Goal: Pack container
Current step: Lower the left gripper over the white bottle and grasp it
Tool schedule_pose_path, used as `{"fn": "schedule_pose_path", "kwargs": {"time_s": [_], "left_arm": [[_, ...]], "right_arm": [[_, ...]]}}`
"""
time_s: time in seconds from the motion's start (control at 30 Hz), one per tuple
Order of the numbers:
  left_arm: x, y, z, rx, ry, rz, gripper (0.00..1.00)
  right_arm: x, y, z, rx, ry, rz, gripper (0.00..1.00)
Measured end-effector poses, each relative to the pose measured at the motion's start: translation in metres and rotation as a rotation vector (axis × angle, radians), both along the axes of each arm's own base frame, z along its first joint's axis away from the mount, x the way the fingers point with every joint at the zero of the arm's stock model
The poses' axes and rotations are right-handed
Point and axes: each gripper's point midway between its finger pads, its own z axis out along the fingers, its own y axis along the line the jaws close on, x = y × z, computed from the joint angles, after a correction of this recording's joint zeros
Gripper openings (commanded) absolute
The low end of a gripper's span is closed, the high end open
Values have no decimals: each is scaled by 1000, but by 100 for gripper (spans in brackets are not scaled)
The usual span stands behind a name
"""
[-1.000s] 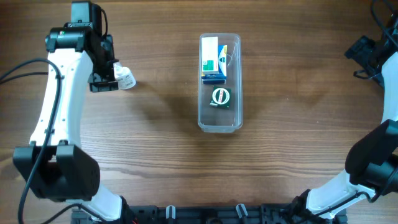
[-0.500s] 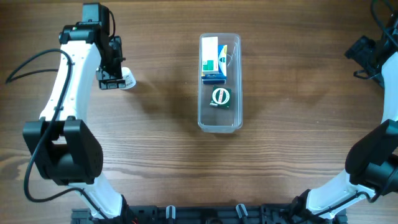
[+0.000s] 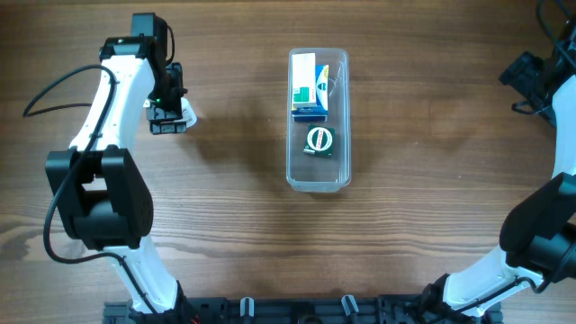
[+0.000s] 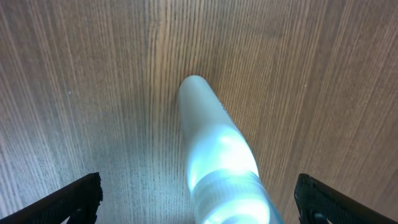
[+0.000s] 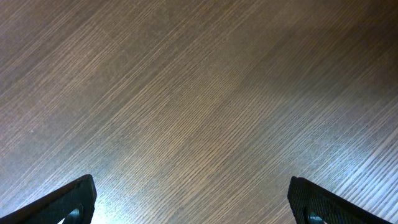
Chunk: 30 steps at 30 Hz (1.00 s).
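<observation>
Bottle [image 4: 217,155] btwn L end effector [image 4: 199,202], ungripped.

White arms [image 3: 115,94] with black joints [image 3: 97,214], black cables [image 3: 54,85] — black left claw [image 3: 168,115].

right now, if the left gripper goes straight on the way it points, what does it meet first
Probably the small clear bottle, lying on the table between the open fingers of the left gripper; the gap to it is unclear.

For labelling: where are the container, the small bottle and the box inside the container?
container [image 3: 319,176]: overhead view, bare floor.
small bottle [image 4: 217,146]: left wrist view, body.
box [image 3: 306,88]: overhead view, top face.
</observation>
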Motion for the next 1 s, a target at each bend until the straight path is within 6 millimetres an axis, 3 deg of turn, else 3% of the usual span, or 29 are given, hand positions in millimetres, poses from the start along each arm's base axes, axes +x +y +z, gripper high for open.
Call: {"fn": "schedule_pose_path", "kwargs": {"time_s": [0.9,1.0], "left_arm": [[-16,0,-11,-8,84,77,100],[-14,0,-11,-8,77,77,91]], "right_arm": [[0,0,0,0,0,0,100],[0,0,0,0,0,0,100]]}}
